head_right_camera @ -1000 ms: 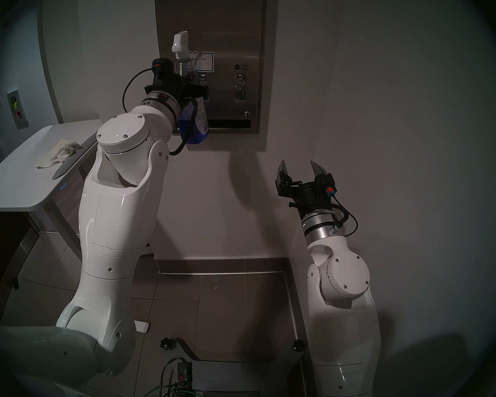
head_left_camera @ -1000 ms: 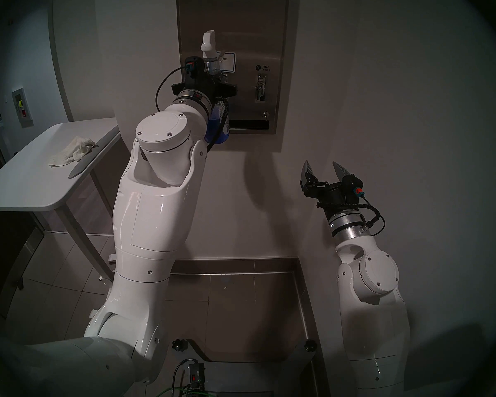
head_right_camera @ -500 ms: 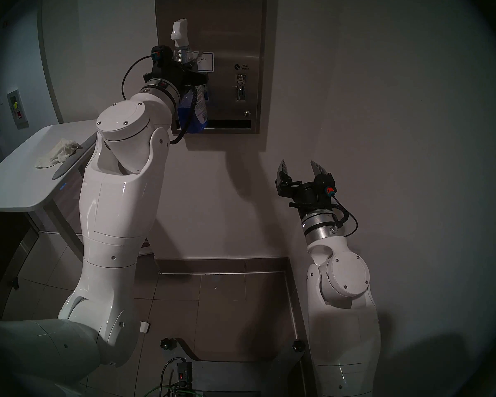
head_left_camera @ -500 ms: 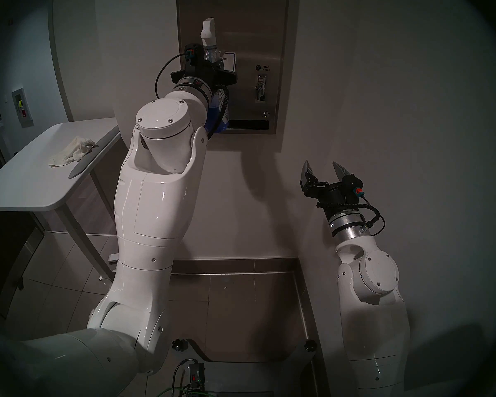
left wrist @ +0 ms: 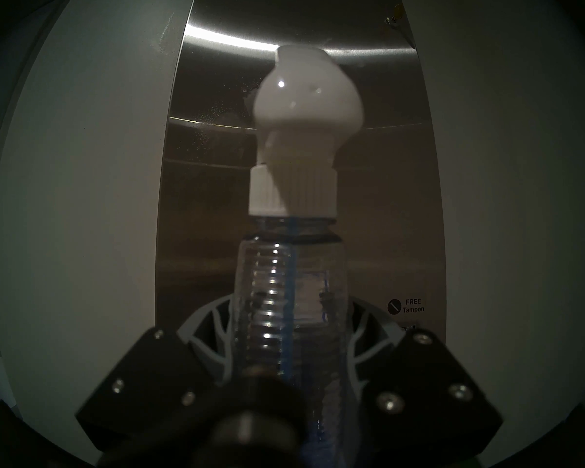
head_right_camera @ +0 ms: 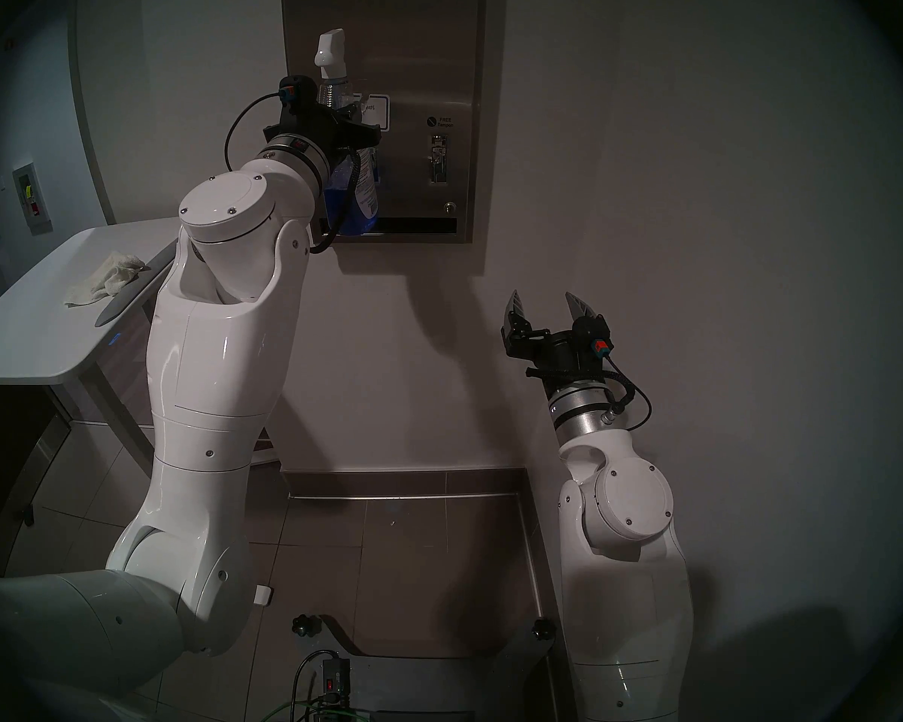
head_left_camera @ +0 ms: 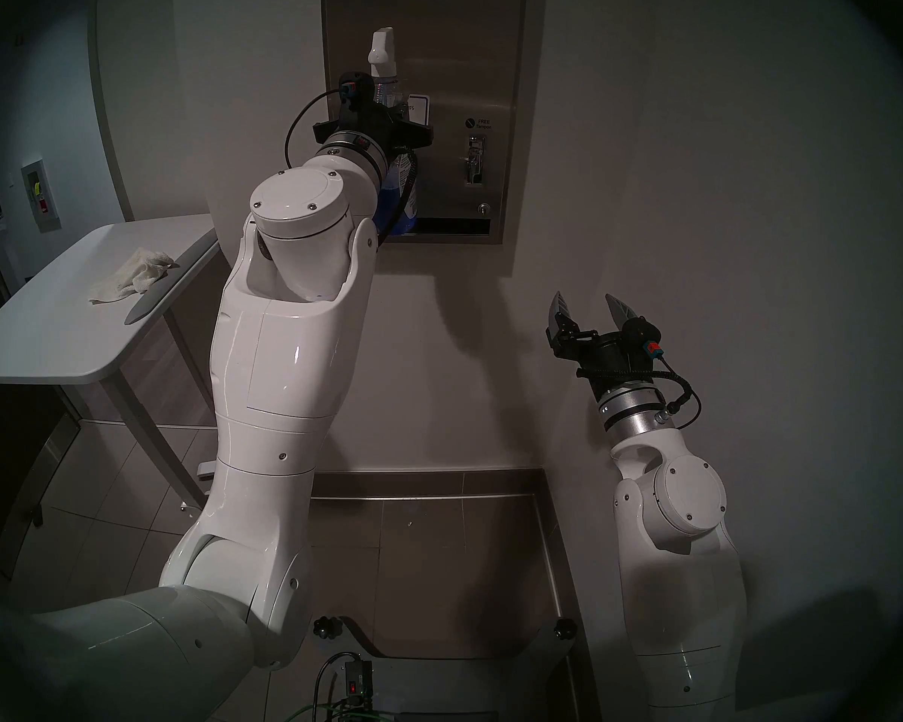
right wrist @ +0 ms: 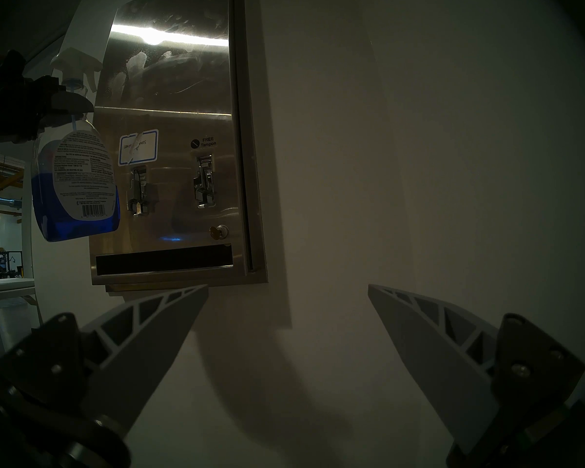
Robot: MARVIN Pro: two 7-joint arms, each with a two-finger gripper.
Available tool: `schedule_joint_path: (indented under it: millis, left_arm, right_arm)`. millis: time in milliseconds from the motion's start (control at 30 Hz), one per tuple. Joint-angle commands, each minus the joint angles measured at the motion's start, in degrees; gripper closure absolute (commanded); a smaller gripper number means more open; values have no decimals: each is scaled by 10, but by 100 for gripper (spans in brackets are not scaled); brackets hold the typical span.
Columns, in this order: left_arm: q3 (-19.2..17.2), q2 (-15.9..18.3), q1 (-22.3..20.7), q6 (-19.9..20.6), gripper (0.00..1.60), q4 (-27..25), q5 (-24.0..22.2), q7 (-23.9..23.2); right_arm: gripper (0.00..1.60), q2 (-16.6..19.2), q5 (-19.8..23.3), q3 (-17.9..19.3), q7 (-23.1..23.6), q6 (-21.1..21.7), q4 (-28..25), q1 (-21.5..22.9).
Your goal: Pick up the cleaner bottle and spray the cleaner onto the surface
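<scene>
Up Close: One Bottle, One Steel Panel

Clamped at its ribbed neck by the left gripper (left wrist: 289,352), one cleaner bottle (right wrist: 76,183) hangs upright just in front of the steel dispenser front (right wrist: 183,96), white spray head level with its upper panel. Two coin mechanisms, one blue-bordered label (right wrist: 138,147) and one bottom slot show on the panel. Lower right, the right gripper (head_left_camera: 590,307) holds its two fingers spread, empty. One cloth (head_left_camera: 131,275) lies on one white table (head_left_camera: 37,340)
</scene>
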Motion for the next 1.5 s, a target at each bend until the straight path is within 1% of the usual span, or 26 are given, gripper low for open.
schedule_joint_path:
  millis: [0, 833, 933, 1067, 1133, 1167, 1200, 1233, 1267, 1300, 1333, 1400, 1433, 1467]
  left_arm:
    - [-3, 0, -35, -23, 160, -28, 3, -3]
    - [-8, -5, -30, -24, 160, -30, 14, -13]
    - [-9, -6, -30, -23, 160, -30, 15, -14]
    - [-10, -6, -30, -20, 160, -30, 16, -15]
    - [-10, -7, -29, -20, 160, -30, 17, -16]
    - [-10, -7, -29, -19, 160, -30, 17, -16]
    - [-10, -7, -29, -19, 160, -30, 17, -16]
    - [-10, -7, -29, -19, 160, -30, 18, -17]
    - [-10, -8, -29, -18, 160, -30, 18, -17]
    - [-11, -8, -29, -18, 160, -30, 18, -17]
    - [-11, -8, -29, -18, 160, -30, 19, -18]
    - [-11, -8, -29, -17, 160, -30, 19, -19]
    - [-11, -9, -29, -17, 160, -30, 20, -19]
    - [-12, -9, -28, -17, 160, -30, 20, -19]
  right_arm:
    - [0, 1, 1, -1, 0, -4, -21, 11]
    - [0, 1, 1, -1, 0, -4, -21, 11]
    - [0, 2, -4, -2, 0, 0, -16, 27]
    - [0, 8, -5, -7, 6, 3, -8, 63]
    - [0, 8, -5, -8, 5, 4, -8, 72]
    - [0, 9, -5, -9, 4, 4, -17, 63]
    - [0, 11, -7, -8, 6, 5, -11, 77]
    - [0, 12, -7, -9, 5, 7, -13, 79]
    - [0, 13, -9, -8, 7, 8, 0, 103]
    - [0, 14, -7, -9, 4, 9, -21, 77]
    - [0, 14, -7, -8, 5, 11, -12, 96]
    - [0, 15, -7, -8, 5, 15, -8, 110]
    - [0, 16, -8, -9, 4, 16, -14, 103]
    - [0, 16, -8, -9, 4, 19, -7, 115]
